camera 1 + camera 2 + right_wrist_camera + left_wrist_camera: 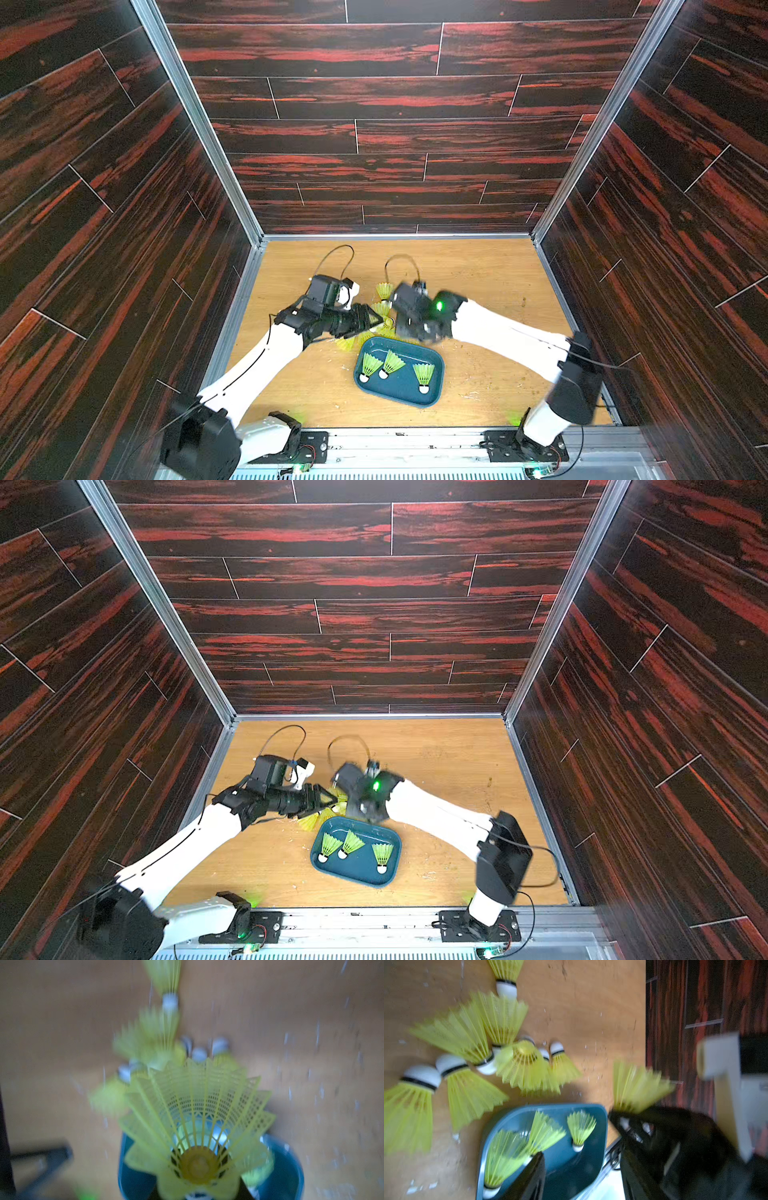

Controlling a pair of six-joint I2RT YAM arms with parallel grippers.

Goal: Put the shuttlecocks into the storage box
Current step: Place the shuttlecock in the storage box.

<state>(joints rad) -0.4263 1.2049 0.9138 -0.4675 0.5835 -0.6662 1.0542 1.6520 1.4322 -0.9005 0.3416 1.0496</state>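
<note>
Forward, both arms stretched, right pincer (620, 1115) clamping shuttlecock (197, 1122), left pincer (374, 321) seemingly parted

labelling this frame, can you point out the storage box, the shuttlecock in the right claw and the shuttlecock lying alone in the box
storage box (398, 394): in a top view, bare floor
held shuttlecock (195, 1105): right wrist view, mesh skirt
lone shuttlecock (424, 373): in a top view, its skirt

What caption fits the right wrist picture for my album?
Close-up of a held neon yellow-green plastic shuttlecock above the dark teal plastic storage box, more shuttlecocks blurred behind.
</note>
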